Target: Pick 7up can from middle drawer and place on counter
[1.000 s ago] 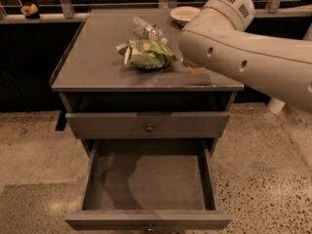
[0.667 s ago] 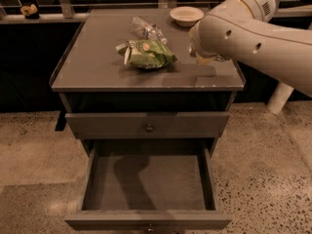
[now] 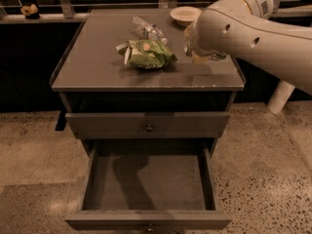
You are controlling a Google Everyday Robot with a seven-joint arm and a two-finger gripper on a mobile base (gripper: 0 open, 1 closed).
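The middle drawer (image 3: 148, 184) is pulled out, and its grey floor shows nothing but shadow. The counter (image 3: 92, 67) is the flat grey cabinet top above it. My white arm reaches in from the right over the counter's right side. My gripper (image 3: 199, 54) is at the arm's end, low over the right part of the counter and mostly hidden behind the wrist. The 7up can shows only in part; it is in my gripper, mostly hidden behind the wrist.
A green chip bag (image 3: 146, 54) lies mid-counter with a clear plastic bottle (image 3: 146, 28) behind it. A pale bowl (image 3: 185, 15) sits at the back right. The upper drawer front (image 3: 146, 124) is closed. Speckled floor lies around the cabinet, and a white post (image 3: 281, 95) stands at the right.
My arm has drawn back to the right and farther from the camera, so more of the counter's right side shows. The drawer, bag, bottle and bowl have not moved.
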